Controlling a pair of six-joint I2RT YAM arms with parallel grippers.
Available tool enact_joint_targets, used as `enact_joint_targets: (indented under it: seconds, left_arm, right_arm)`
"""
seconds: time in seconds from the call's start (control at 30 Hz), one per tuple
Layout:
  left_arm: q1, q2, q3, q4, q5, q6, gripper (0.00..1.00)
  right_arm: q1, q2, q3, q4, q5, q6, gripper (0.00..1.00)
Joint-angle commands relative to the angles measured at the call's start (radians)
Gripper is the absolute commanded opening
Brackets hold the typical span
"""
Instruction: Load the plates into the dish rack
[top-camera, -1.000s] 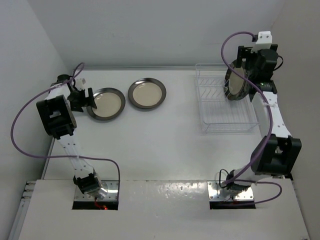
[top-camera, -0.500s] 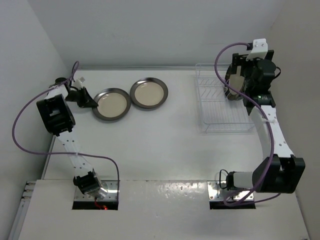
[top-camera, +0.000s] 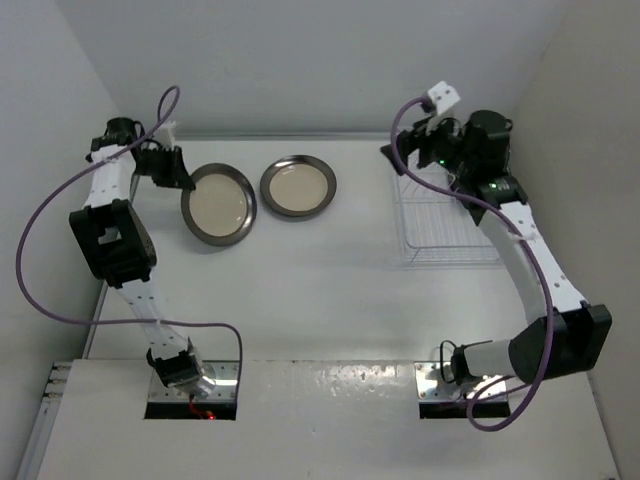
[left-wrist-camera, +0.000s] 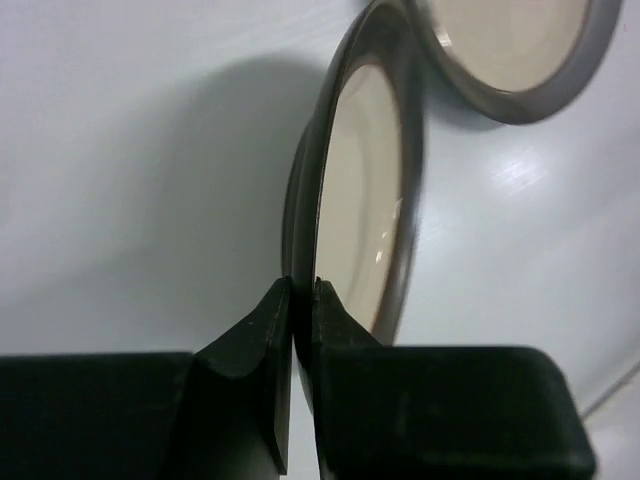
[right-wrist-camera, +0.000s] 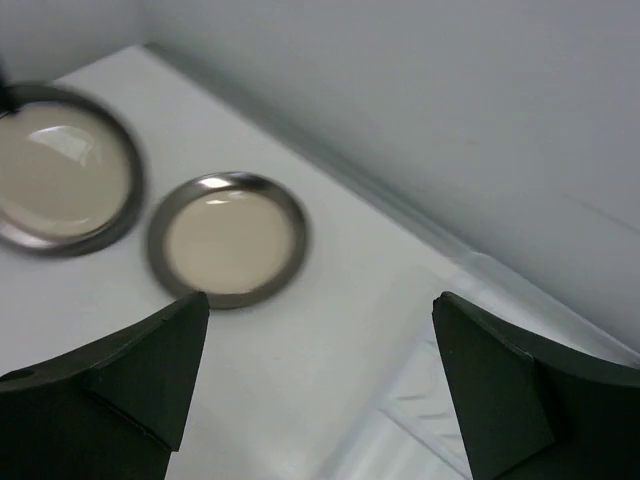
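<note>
Two cream plates with dark grey rims are at the back left, one lying on the table and one held up off it. My left gripper (top-camera: 183, 178) is shut on the left rim of the nearer-left plate (top-camera: 218, 205). In the left wrist view that plate (left-wrist-camera: 360, 190) appears edge-on, its rim pinched between the fingertips of the left gripper (left-wrist-camera: 303, 286). The other plate (top-camera: 298, 186) lies flat just right of it. The white wire dish rack (top-camera: 445, 235) stands at the back right. My right gripper (top-camera: 400, 158) hovers open and empty over the rack's left back corner, facing the plates (right-wrist-camera: 230, 240).
The back wall runs close behind the plates and rack, and side walls close in on both sides. The right arm (top-camera: 530, 260) arches over the rack's right side. A purple cable (top-camera: 40, 240) loops off the left arm.
My left gripper closed on the plate's rim and drew back toward the wall. My right gripper swung left from above the rack; the plate seen by it earlier no longer shows.
</note>
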Motion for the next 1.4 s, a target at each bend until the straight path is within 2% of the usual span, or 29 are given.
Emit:
enact_joint_targets:
  seconds: [0.0,0.17,0.37,0.53,0.83,1.03,1.07,1.1,1.17,1.2,1.27,1.3,1.33,1.37]
  left_arm:
    - [-0.081,-0.220,0.060,-0.040,0.014,0.177,0.00]
    - [-0.190,-0.341,0.059,-0.148,0.046,0.329,0.00]
    - [-0.274,-0.352,0.115,-0.298,0.192,0.498,0.00]
    - [-0.327,-0.352,0.138,-0.271,0.261,0.475,0.00]
    - [-0.382,-0.321,0.148,-0.271,0.327,0.464,0.00]
    - [-0.391,-0.321,0.148,-0.251,0.327,0.455,0.00]
    - [-0.391,-0.321,0.148,-0.251,0.327,0.455,0.00]
    - [-0.391,-0.321,0.148,-0.251,0.327,0.455,0.00]
    - [-0.391,-0.321,0.148,-0.251,0.336,0.455,0.00]
    - [-0.391,-0.321,0.148,-0.251,0.349,0.455,0.00]
    - [-0.391,-0.321,0.148,-0.251,0.349,0.455,0.00]
    - [-0.391,-0.321,0.148,-0.251,0.349,0.446,0.00]
    - [-0.391,-0.321,0.148,-0.251,0.349,0.446,0.00]
    - [-0.391,-0.321,0.148,-0.238,0.338,0.434,0.00]
  right_arm:
    - [0.098,0.059,0.014,-0.019,-0.195,0.056,0.93]
    - [0.235,0.173,0.035,0.087,-0.188,0.116,0.93]
    - [0.318,0.340,0.151,0.156,-0.163,0.128,0.93]
    - [0.311,0.444,0.253,0.161,-0.232,0.212,0.93]
    - [0.345,0.518,0.257,0.201,-0.386,0.281,0.93]
    - [0.373,0.550,0.237,0.225,-0.437,0.323,0.84]
    - [0.379,0.558,0.237,0.219,-0.438,0.324,0.80]
    - [0.384,0.566,0.241,0.222,-0.445,0.329,0.69]
    - [0.396,0.584,0.247,0.218,-0.451,0.359,0.59]
    - [0.399,0.587,0.253,0.219,-0.451,0.366,0.47]
    - [0.402,0.586,0.257,0.221,-0.451,0.392,0.32]
    - [0.400,0.578,0.251,0.221,-0.448,0.396,0.08]
    - [0.400,0.575,0.244,0.228,-0.439,0.399,0.00]
    - [0.400,0.557,0.225,0.244,-0.418,0.401,0.00]
